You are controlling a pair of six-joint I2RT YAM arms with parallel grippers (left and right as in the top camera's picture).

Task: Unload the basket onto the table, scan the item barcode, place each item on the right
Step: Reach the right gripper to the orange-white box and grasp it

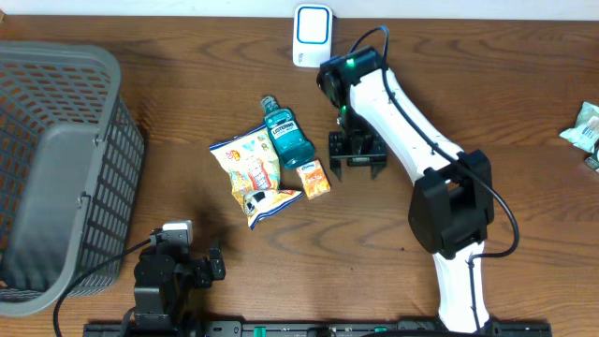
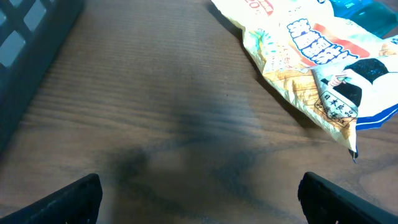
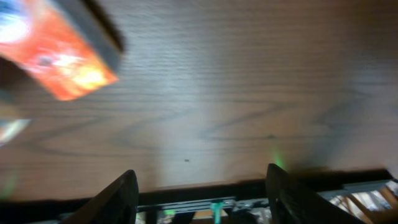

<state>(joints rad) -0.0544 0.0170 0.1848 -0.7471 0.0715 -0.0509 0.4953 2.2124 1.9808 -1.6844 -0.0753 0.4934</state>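
Basket [image 1: 120, 178] left, scanner [image 1: 312, 36] beyond snack bag [image 1: 251, 173]

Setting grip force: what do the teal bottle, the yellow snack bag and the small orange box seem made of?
Teal mouthwash bottle: likely rigid clear plastic, glossy; coloured liquid shows through. Yellow-and-white snack bag: thin printed film, shiny and creased. Small orange box: probably printed cardboard, with flat faces and sharp corners.

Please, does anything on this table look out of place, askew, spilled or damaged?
Nothing looks spilled or damaged. The mouthwash bottle lies on its side, overlapping an edge of the snack bag. One small packet sits alone at the far right, apart from the other items, partly cut off by the frame.
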